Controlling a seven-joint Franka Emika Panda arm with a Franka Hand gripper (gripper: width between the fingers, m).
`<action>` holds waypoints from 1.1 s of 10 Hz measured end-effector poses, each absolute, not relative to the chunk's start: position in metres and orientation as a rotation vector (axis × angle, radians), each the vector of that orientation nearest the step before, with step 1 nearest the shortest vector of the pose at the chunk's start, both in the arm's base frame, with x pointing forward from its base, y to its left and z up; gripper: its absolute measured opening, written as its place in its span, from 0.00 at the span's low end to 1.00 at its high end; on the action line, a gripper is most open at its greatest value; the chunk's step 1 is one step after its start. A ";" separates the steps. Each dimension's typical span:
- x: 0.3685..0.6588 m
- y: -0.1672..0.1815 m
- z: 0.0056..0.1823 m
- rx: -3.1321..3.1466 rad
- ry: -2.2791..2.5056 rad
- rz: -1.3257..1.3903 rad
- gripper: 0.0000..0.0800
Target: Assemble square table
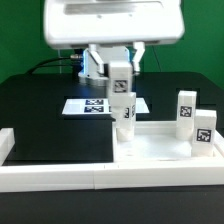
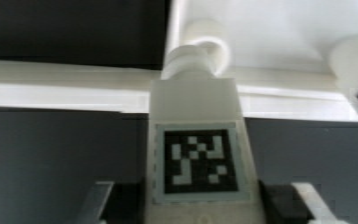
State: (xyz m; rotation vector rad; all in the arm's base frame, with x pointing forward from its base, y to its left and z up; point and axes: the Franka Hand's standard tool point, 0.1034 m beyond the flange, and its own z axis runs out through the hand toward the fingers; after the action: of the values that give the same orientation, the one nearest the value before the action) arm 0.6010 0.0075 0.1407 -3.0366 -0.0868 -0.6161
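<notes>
On the black tabletop [image 1: 45, 110], against the long white border wall [image 1: 60, 172], lies the square top [image 1: 160, 140], a flat white plastic slab with a raised rim. Near the corner of it nearest the marker board [image 1: 92, 105], the claw [image 1: 122, 92] is clamped on a short white leg [image 1: 125, 108], a smooth blocky post carrying a black-and-white square tag; the leg hangs in the air, in front of another leg that stands at the top's corner. In the wrist view the same leg [image 2: 197, 120] runs between the dark finger pads [image 2: 108, 198]. Two more tagged legs [image 1: 193, 122] stand upright on the top's far side from that corner, side by side.
</notes>
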 end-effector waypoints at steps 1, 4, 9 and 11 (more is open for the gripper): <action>0.601 0.005 0.141 -3.044 -0.135 -0.619 0.36; 0.600 0.002 0.140 -3.045 -0.125 -0.616 0.36; 0.599 -0.010 0.125 -3.023 -0.093 -0.650 0.36; 0.601 -0.007 0.116 -3.023 -0.076 -0.653 0.36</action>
State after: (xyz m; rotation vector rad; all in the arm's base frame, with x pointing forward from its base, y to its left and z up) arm 0.6012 -0.0072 0.1159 -3.0231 -0.0761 -0.6526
